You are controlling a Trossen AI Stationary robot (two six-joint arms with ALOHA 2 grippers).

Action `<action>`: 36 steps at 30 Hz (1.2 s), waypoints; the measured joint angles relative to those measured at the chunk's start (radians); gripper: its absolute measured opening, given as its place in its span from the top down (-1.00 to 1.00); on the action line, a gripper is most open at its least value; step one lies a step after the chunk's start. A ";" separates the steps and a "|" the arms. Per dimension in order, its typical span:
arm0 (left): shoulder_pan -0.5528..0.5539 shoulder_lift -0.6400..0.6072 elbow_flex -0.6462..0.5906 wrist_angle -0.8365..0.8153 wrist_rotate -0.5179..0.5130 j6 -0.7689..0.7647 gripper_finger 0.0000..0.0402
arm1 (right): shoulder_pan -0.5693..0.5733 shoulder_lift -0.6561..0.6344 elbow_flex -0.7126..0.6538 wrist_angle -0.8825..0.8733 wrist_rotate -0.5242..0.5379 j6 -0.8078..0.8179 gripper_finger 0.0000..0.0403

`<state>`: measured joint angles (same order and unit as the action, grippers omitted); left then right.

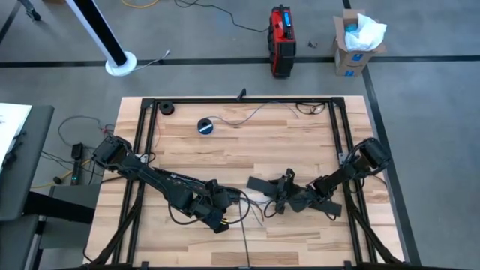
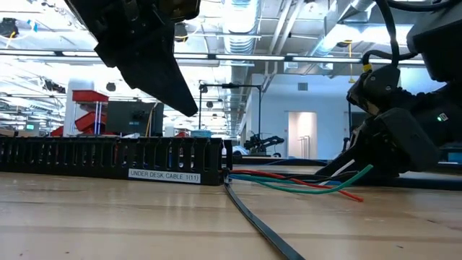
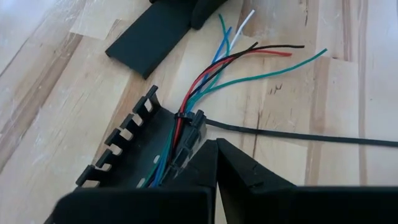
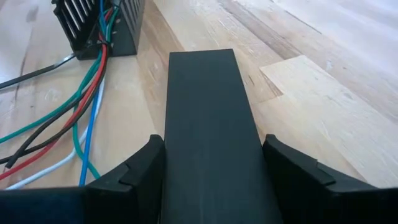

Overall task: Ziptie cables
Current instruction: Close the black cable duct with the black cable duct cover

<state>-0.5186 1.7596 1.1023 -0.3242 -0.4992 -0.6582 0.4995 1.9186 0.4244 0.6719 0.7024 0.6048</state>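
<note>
The cables [image 3: 214, 74] are red, green, blue, white and black wires. They come out of the end of a black slotted duct [image 3: 134, 149] and fan out on the table [image 2: 303, 180]. A black zip tie [image 3: 186, 118] binds them at the duct's end, and its long tail [image 3: 298, 134] lies across the wood. My left gripper [image 3: 216, 146] is shut and hangs just above that end [image 2: 189, 107]. My right gripper [image 4: 214, 152] sits low beside the cables [image 1: 279, 191], closed on a flat black strip [image 4: 205, 112]. My right gripper pinches the flat black strip across its width, one finger [image 4: 149, 165] on each long edge [image 4: 169, 143], around the strip's middle. The fingers lie about level, pointing along the strip toward the table's left. The strip's free end [image 3: 146, 40] reaches toward the duct, low over the table.
The other end of the flat black strip [image 1: 330, 206] lies under the right arm. A blue-and-black tape roll [image 1: 205, 126] sits at the far left. A black rail frame [image 1: 240, 100] runs round the tabletop. The zip tie tail [image 2: 260, 224] runs toward the near edge.
</note>
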 joint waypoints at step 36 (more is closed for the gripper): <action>0.084 -0.091 0.000 0.273 -0.037 0.025 0.42 | -0.018 -0.035 -0.006 -0.002 -0.006 -0.018 -0.10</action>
<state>-0.4347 1.6688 1.1023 -0.0516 -0.5358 -0.6328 0.4816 1.8832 0.4187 0.6701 0.6964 0.5868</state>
